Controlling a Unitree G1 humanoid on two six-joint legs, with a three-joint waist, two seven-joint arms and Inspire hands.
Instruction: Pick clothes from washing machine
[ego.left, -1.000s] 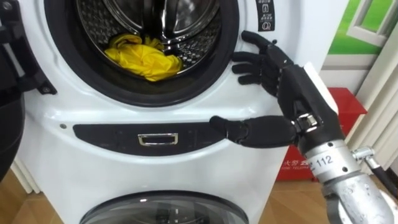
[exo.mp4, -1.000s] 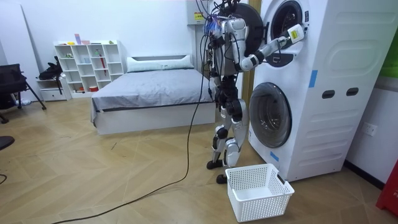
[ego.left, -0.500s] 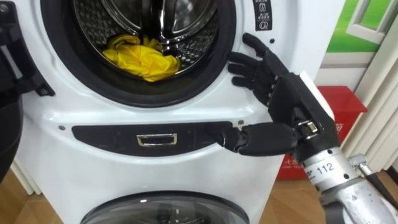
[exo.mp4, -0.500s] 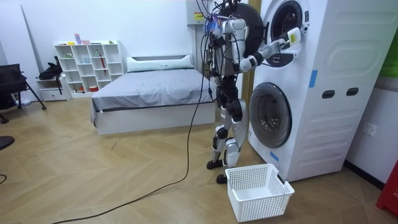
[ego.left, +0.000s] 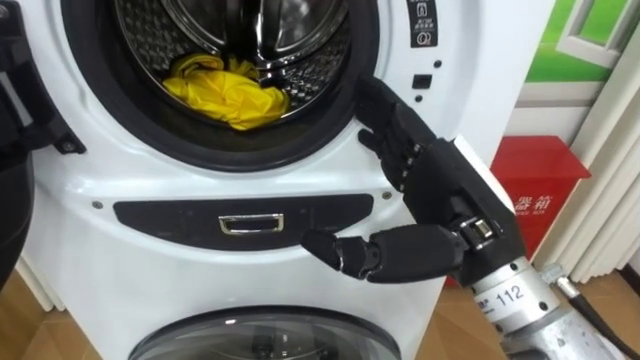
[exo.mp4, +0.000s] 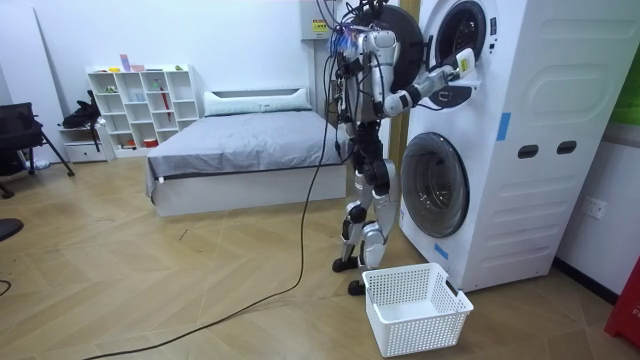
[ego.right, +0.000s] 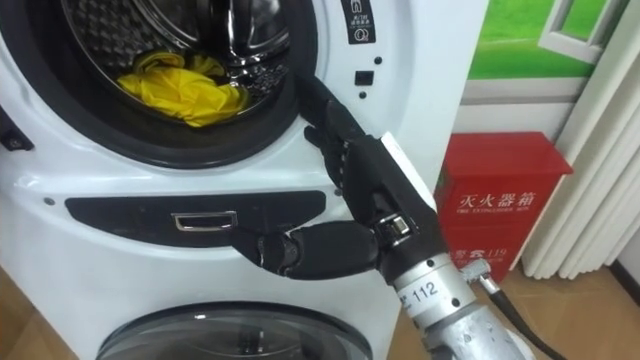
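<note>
A crumpled yellow cloth (ego.left: 225, 90) lies at the bottom of the upper washing machine's steel drum (ego.left: 310, 70), whose door stands open. My right hand (ego.left: 425, 175) is open in front of the machine. Its straight fingers (ego.left: 385, 110) reach the right side of the dark door ring (ego.left: 200, 150), a short way right of the cloth and apart from it. The thumb (ego.left: 345, 252) points left below the dark panel with the chrome handle (ego.left: 252, 224). In the room view I stand upright close to the stacked machines, right arm (exo.mp4: 425, 82) raised to the upper opening.
The open dark door (ego.left: 15, 120) hangs at the left edge. Below is a second machine's round door (ego.left: 260, 340). A red cabinet (ego.left: 530, 190) stands to the right of the machines. A white laundry basket (exo.mp4: 417, 305) sits on the floor by my feet, a bed (exo.mp4: 240, 150) behind me.
My right hand has moved left and down along the machine's front; its fingertips now reach the door ring's right edge. The yellow cloth lies as before.
</note>
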